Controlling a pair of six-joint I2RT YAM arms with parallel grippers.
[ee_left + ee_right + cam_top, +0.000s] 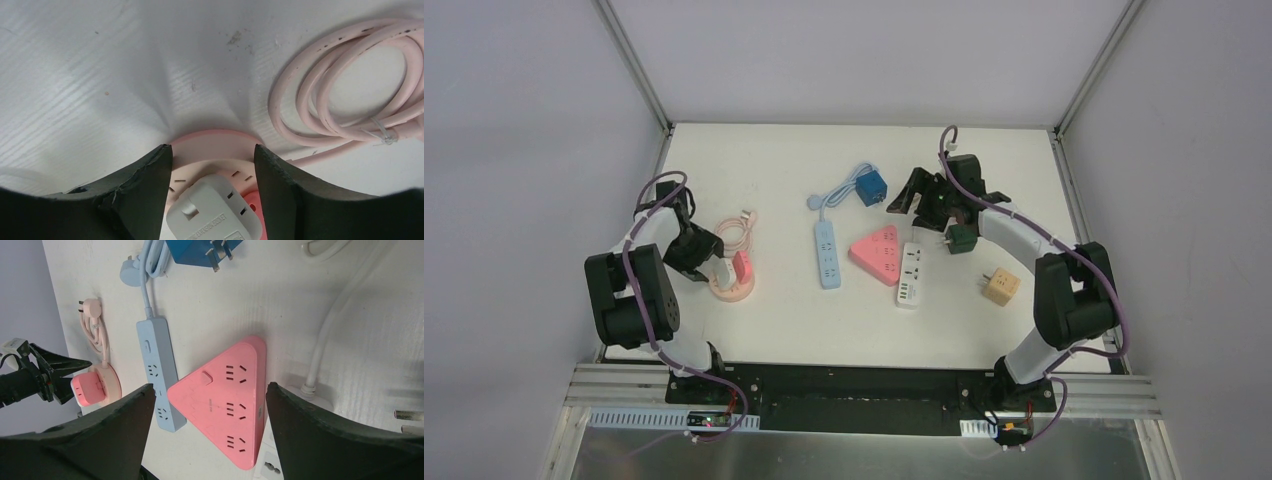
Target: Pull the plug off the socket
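Note:
A round pink socket (730, 287) lies at the left of the table with a white plug and a pink plug (742, 268) standing in it. In the left wrist view the white plug (215, 212) sits between my two fingers, on the socket's disc (215, 141). My left gripper (714, 262) (213, 156) is open, with a jaw on each side of the plug and a small gap on the right side. My right gripper (932, 203) (210, 390) is open and empty, hovering above the pink triangular socket (225, 400). The round socket and pink plug also show in the right wrist view (92, 388).
The socket's pink cable (350, 90) lies coiled just beyond it. A light blue power strip (828, 252), the pink triangular socket (877, 252), a white strip (910, 273), a blue adapter (870, 187), a dark green plug (959, 238) and a beige cube (1000, 287) lie mid-table and right.

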